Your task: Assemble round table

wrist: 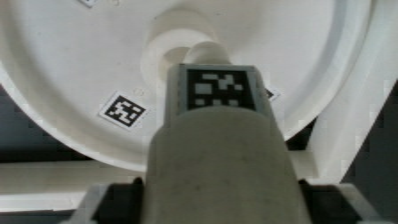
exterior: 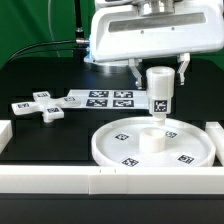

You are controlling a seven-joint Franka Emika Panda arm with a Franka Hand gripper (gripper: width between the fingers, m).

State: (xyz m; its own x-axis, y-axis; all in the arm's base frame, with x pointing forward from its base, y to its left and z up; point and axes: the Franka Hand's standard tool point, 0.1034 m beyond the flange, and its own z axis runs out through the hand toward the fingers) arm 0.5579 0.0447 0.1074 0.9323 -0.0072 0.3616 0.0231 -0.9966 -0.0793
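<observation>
White rimmed disc (exterior: 118, 138) flat, tagged leg (exterior: 160, 92) upright over its centre, cross foot (exterior: 38, 107) well apart

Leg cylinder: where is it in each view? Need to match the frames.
Exterior view: the leg stands upright in the gripper, over the round disc, toward the exterior view's right.
Wrist view: the leg fills the foreground, seen along its length, with its tag facing the camera.
Shared landmark: the disc's raised centre hub, at the leg's far end.

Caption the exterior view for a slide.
Gripper over the upright leg at the disc hub; cross-shaped foot lies beside the marker board.
</observation>
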